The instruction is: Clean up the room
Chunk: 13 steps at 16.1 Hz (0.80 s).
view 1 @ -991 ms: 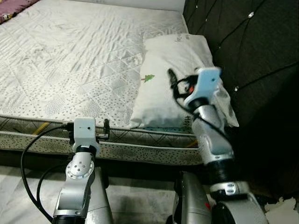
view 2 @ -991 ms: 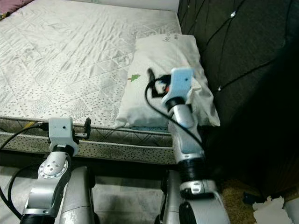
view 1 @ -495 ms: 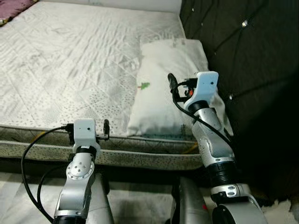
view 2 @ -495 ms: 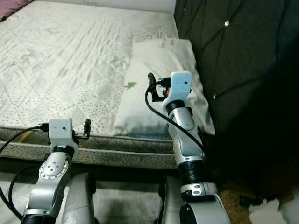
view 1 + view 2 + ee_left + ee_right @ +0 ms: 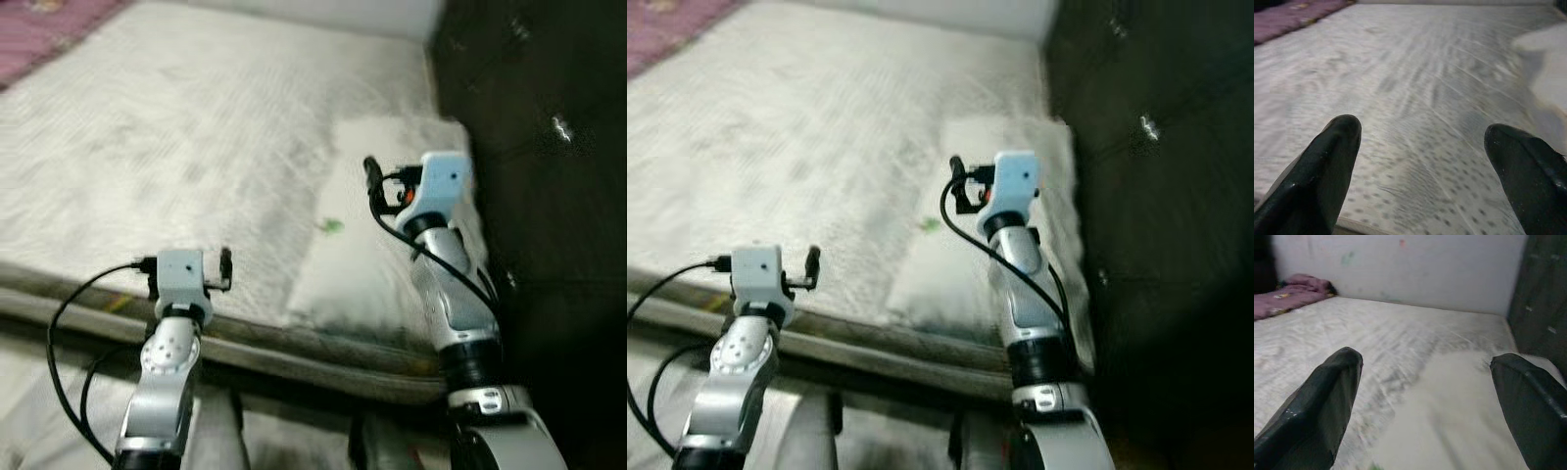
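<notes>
A white pillow (image 5: 358, 264) with a small green mark lies on the bare quilted mattress (image 5: 196, 147), close against the dark tufted headboard (image 5: 549, 117). My right gripper (image 5: 1426, 357) is raised over the pillow (image 5: 1464, 401), open, with nothing between its fingers. My left gripper (image 5: 1420, 126) hovers over the mattress's near edge, also open and empty; the pillow's corner (image 5: 1547, 63) shows off to one side of it. Both eye views are blurred.
A purple blanket (image 5: 39, 24) lies bunched at the far left of the bed, against a pale wall (image 5: 1400, 264). The headboard closes off the right side. The mattress's front edge (image 5: 294, 338) runs just before my arms, with floor below.
The whole picture has shifted and blurred, so the camera has moved; the bed now lies at a slant and more of the purple blanket has come into view. Both arms hold much the same pose.
</notes>
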Motion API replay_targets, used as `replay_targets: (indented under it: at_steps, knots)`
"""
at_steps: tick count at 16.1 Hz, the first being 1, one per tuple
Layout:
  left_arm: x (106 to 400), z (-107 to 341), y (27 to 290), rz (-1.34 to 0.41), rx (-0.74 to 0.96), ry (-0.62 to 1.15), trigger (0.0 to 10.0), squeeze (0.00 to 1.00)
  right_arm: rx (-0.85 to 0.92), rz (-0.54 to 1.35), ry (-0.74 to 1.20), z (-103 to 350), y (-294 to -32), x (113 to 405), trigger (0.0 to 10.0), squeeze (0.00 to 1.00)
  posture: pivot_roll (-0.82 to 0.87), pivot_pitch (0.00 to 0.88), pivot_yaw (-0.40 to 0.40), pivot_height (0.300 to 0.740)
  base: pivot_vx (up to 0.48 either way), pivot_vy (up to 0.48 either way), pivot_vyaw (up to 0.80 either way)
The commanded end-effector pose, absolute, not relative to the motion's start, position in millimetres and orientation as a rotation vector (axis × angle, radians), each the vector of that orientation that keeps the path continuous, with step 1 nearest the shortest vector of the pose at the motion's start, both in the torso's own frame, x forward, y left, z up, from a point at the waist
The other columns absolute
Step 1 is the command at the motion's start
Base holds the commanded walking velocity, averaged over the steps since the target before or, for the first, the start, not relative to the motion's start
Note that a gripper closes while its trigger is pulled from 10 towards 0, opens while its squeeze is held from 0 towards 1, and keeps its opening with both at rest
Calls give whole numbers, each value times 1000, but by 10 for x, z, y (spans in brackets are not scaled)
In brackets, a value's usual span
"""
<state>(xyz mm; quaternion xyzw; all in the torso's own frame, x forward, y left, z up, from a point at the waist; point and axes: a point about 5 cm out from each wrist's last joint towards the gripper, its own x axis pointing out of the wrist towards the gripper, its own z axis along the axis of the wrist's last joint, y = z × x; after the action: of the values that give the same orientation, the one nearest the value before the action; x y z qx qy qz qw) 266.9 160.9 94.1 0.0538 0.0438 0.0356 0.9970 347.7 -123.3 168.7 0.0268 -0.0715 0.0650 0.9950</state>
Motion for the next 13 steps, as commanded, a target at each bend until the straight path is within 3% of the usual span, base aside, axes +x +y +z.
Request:
replay_targets:
  at_steps: [1, 13]
  knots:
    - [2668, 940, 1615, 71, 127, 81, 10000, 0, 46, 107, -128, 1672, -1292, 3484, 10000, 0, 110, 0, -78, 716, 0, 0, 0]
    - [2678, 972, 1572, 56, 93, 46, 10000, 0, -23, 88, -101, 1537, -1408, 3440, 10000, 0, 108, 0, -62, 740, 0, 0, 0]
